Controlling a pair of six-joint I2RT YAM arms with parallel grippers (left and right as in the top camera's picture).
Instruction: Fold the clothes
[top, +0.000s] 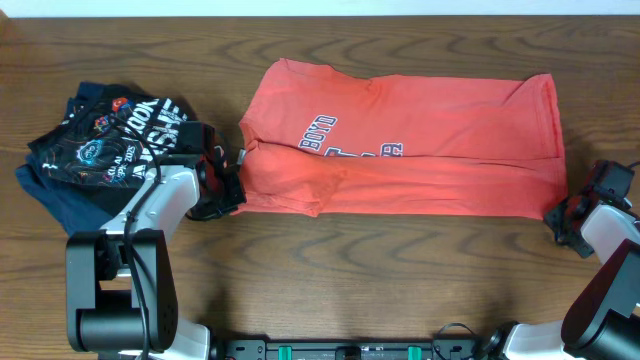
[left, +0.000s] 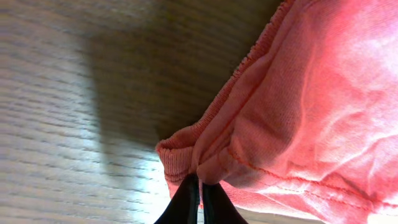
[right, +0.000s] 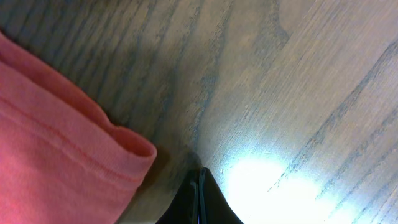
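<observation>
On the brown wooden counter (top: 330, 270), the soft, limp red-orange cotton T-shirt (top: 450, 130) wants gripping at seamed edges; left pincer (left: 199, 182) pinches its left edge, right pincer (right: 200, 175) closed, empty.

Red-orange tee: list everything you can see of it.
The T-shirt is a red-orange, cotton-looking knit with stitched hems. It lies flat on the wooden table as a wide band, its near long edge folded over the chest and hiding part of the white-and-dark lettering. The left claw pinches one bunched end. The right claw is shut and sits just off the other end's corner, not touching.
</observation>
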